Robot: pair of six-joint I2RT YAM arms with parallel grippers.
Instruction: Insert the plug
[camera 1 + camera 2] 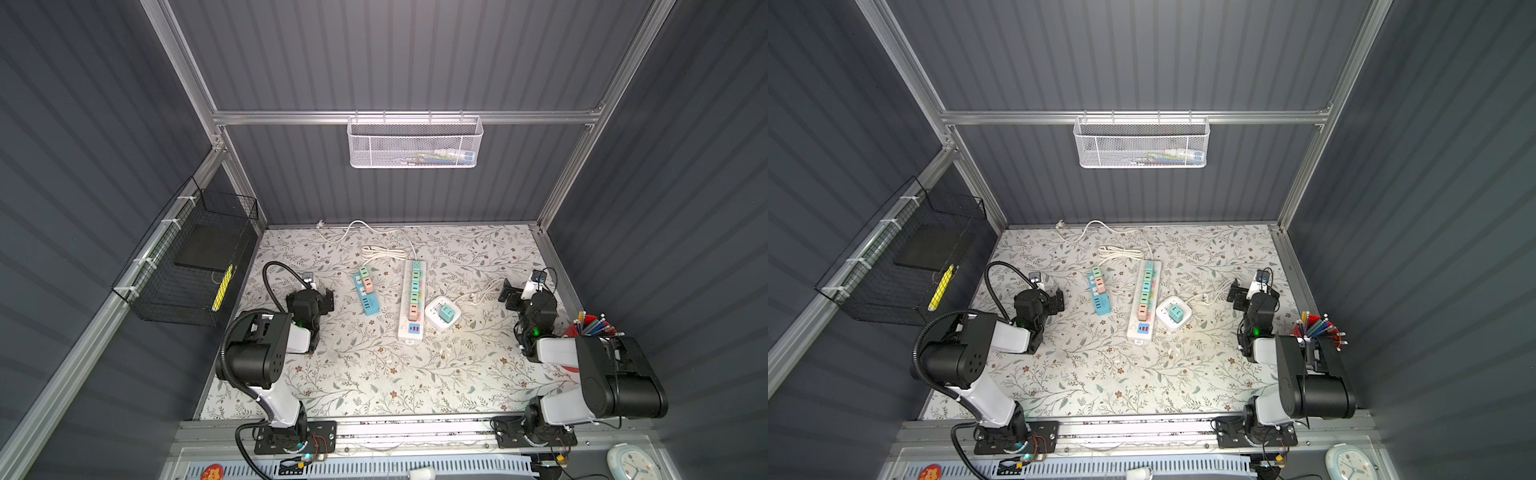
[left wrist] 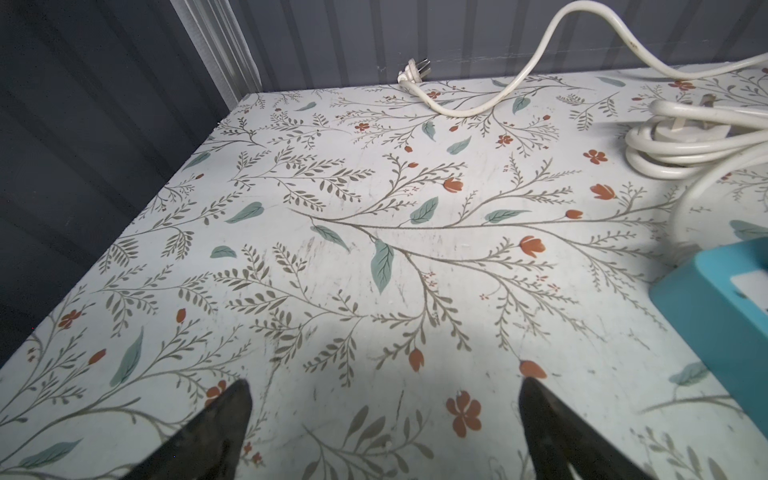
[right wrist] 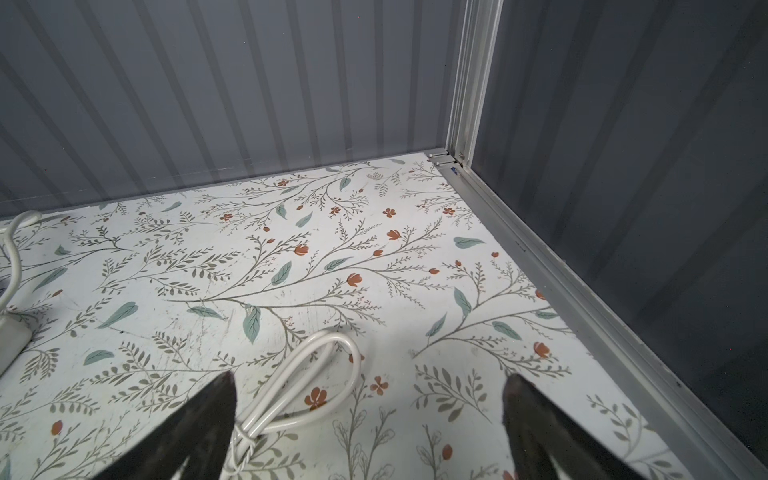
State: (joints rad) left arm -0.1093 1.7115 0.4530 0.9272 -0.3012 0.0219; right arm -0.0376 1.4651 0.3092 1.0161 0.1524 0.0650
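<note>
While both gape wide, left tool point(image 2: 384, 382), right tool point(image 3: 372, 376), empty

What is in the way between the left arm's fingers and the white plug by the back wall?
Nothing visible. Only bare flowery table lies between the open left fingers and the plug.
</note>
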